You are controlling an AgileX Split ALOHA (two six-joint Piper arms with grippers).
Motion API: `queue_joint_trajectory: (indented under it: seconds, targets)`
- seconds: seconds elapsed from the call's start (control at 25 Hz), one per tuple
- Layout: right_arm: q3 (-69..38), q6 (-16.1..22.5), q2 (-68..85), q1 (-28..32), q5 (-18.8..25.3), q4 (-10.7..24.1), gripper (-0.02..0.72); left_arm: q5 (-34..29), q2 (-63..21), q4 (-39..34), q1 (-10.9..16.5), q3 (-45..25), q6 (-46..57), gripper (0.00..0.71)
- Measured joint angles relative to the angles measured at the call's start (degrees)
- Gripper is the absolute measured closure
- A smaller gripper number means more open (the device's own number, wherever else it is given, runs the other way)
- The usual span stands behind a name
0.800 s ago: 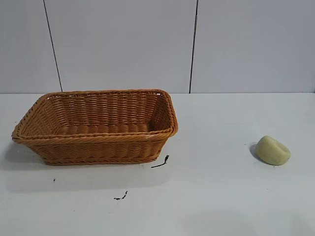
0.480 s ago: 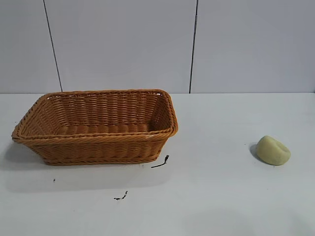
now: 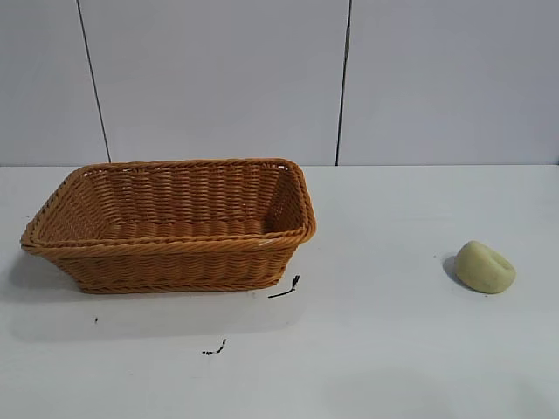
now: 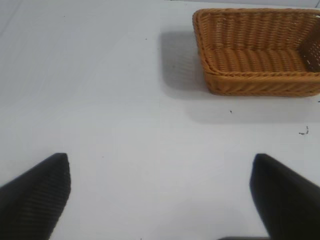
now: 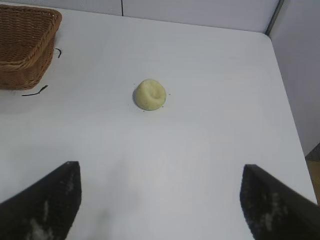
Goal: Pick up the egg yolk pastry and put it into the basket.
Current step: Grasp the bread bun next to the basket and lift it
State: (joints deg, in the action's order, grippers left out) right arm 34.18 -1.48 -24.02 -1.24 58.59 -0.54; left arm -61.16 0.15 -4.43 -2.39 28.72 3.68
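The egg yolk pastry (image 3: 485, 267), a small pale yellow-green dented lump, lies on the white table at the right; it also shows in the right wrist view (image 5: 150, 94). The basket (image 3: 170, 253), orange-brown wicker and empty, stands at the left; it also shows in the left wrist view (image 4: 235, 82) and the right wrist view (image 5: 22, 65). My right gripper (image 5: 161, 172) is open and empty, above bare table, well short of the pastry. My left gripper (image 4: 160, 170) is open and empty over bare table, away from the basket. Neither gripper shows in the exterior view.
Small black scraps (image 3: 286, 287) lie on the table by the basket's front right corner, and another (image 3: 215, 349) lies nearer the front. The table's right edge (image 5: 287, 110) runs beside a wall, not far from the pastry.
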Motion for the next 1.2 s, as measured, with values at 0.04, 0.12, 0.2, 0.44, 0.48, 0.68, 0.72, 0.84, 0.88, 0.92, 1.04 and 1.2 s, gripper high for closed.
queue_joint_trajectory:
  seconds: [0.04, 0.12, 0.2, 0.44, 0.48, 0.68, 0.72, 0.84, 0.88, 0.92, 1.04, 1.2]
  targets:
    - [1.26, 0.0, -3.43, 0.0, -0.04, 0.0, 0.033, 0.0, 0.0, 0.0, 0.0, 0.0, 0.0, 0.014]
    - [4.13, 0.17, -11.99, 0.0, -0.46, -0.14, 0.032, 0.0, 0.0, 0.0, 0.0, 0.0, 0.0, 0.014]
    - [7.04, 0.34, -19.91, 0.0, -1.04, -0.19, 0.031, 0.0, 0.0, 0.0, 0.0, 0.0, 0.0, 0.014]
    - [17.19, 0.61, -43.09, 0.0, -1.97, -0.43, 0.031, 0.0, 0.0, 0.0, 0.0, 0.0, 0.0, 0.014]
    - [19.19, 0.61, -46.01, 0.0, -2.27, -0.43, 0.031, 0.0, 0.0, 0.0, 0.0, 0.0, 0.0, 0.014]
    - [29.25, 0.61, -61.12, 0.0, -3.1, -0.43, 0.031, 0.0, 0.0, 0.0, 0.0, 0.0, 0.0, 0.014]
    - [30.96, 0.61, -64.03, 0.0, -3.26, -0.38, 0.031, 0.0, 0.0, 0.0, 0.0, 0.0, 0.0, 0.014]
    - [36.99, 0.61, -71.88, 0.0, -3.67, -0.18, 0.031, 0.0, 0.0, 0.0, 0.0, 0.0, 0.0, 0.014]
    - [38.47, 0.61, -73.93, 0.0, -3.99, -0.18, 0.031, 0.0, 0.0, 0.0, 0.0, 0.0, 0.0, 0.014]
    - [40.05, 0.61, -76.25, 0.0, -4.34, -0.18, 0.031, 0.0, 0.0, 0.0, 0.0, 0.0, 0.0, 0.014]
    - [43.83, 0.61, -82.41, 0.0, -5.76, -0.18, 0.031, 0.0, 0.0, 0.0, 0.0, 0.0, 0.0, 0.014]
    - [46.82, 0.38, -89.59, 0.0, -6.42, -0.61, 0.031, 0.0, 0.0, 0.0, 0.0, 0.0, 0.0, 0.014]
